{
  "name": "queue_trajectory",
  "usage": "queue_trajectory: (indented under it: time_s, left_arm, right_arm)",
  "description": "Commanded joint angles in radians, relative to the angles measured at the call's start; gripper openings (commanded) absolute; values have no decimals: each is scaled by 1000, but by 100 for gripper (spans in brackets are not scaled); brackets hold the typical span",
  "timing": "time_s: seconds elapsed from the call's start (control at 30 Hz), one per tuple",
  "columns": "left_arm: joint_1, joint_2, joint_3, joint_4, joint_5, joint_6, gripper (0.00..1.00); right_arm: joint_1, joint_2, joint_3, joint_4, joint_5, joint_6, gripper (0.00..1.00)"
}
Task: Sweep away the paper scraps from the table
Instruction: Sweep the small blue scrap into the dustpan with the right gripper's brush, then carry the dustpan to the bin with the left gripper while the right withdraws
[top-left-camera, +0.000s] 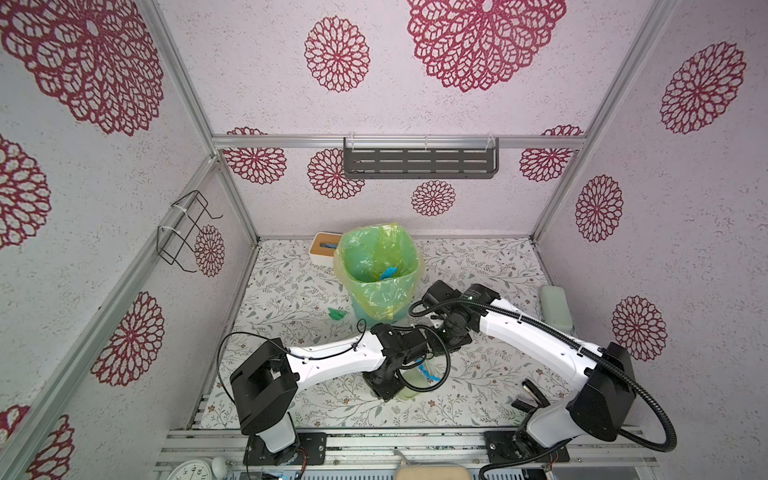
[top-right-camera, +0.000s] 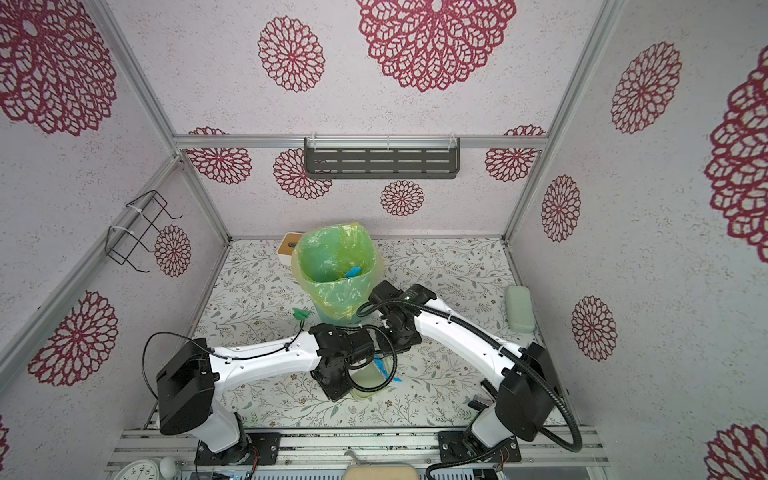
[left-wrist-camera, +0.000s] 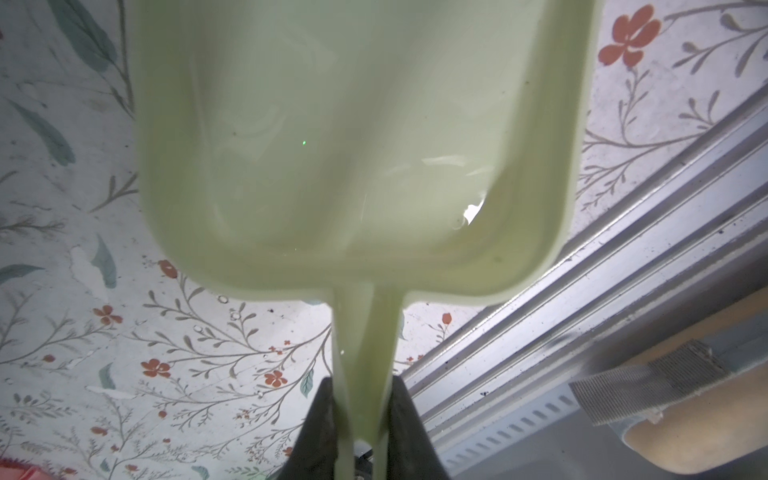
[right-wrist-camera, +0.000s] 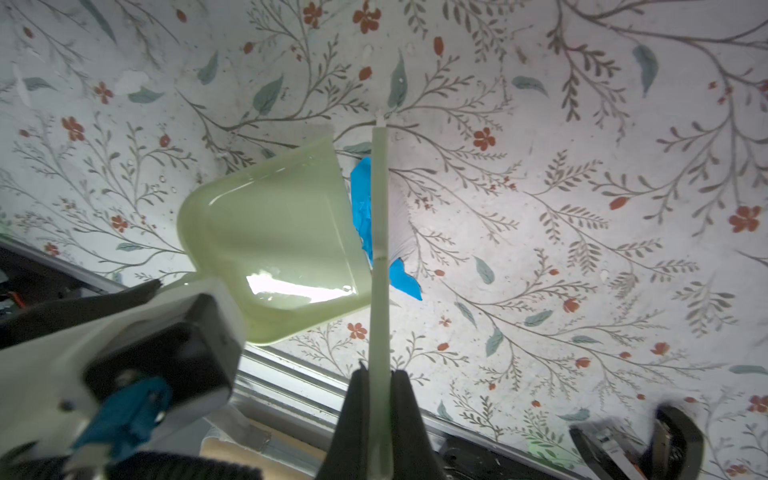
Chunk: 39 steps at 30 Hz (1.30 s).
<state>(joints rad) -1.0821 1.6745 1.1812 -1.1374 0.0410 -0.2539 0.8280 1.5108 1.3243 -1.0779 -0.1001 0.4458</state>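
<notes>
pale-green dustpan (left-wrist-camera: 353, 145) in left pincer (left-wrist-camera: 362, 388), arm reaching centre (right pincer (right-wrist-camera: 377, 376) grips brush (right-wrist-camera: 380, 199)).

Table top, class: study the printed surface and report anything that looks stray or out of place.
A green paper scrap lies alone on the table beside the lined bin, apart from the dustpan. Blue scraps sit between the dustpan lip and the brush, not yet in it.
</notes>
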Motion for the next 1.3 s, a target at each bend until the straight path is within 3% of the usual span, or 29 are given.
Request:
queue_trajectory:
  time_s: [0.0,0.2,0.43,0.67,1.27]
  left_arm:
    - [-7,-4,-11,14,0,13,11]
    - [-7,-13,-17,24,-4,4,11]
    - [-8,-31,-22,40,-18,-1,11]
    - [-10,-56,-28,59,-24,-7,10]
    - [-54,-190,-14,107,-79,-44,9]
  right_arm:
    - [36,-26,8,37,-113,60,0]
    - [58,-86,1,90,-201,116,0]
    - [42,-127,19,56,-202,116,0]
    - [-86,-207,9,-9,-121,81,0]
    - [-369,-379,-27,-41,-119,12,0]
